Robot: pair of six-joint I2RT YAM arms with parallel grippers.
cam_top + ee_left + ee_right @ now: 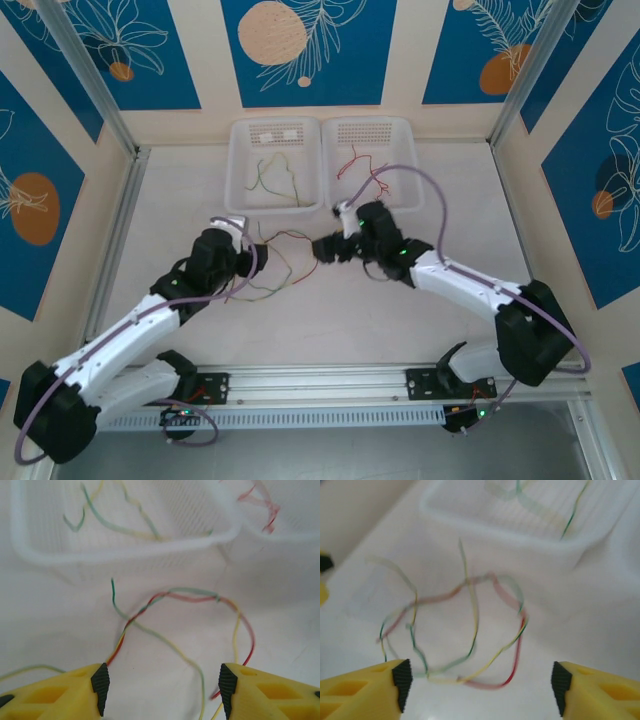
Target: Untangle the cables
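Note:
The cables point(281, 262) are a loose tangle of thin red, green and yellow wires on the white table between my two grippers. My left gripper point(247, 260) is at the tangle's left side and my right gripper point(325, 248) at its right end. In the left wrist view the left gripper point(164, 689) is open, and strands of the tangle point(170, 597) run between and under its yellow fingers point(100, 687); none is pinched. The right gripper point(481, 686) is open, with the looped wires point(470, 630) just ahead of its pads point(402, 682) and nothing held.
Two white mesh trays stand side by side at the back. The left tray point(236, 160) holds green and yellow wires point(272, 176). The right tray point(412, 150) holds red wires point(358, 165). A lilac arm cable point(430, 200) arcs over the right tray's corner.

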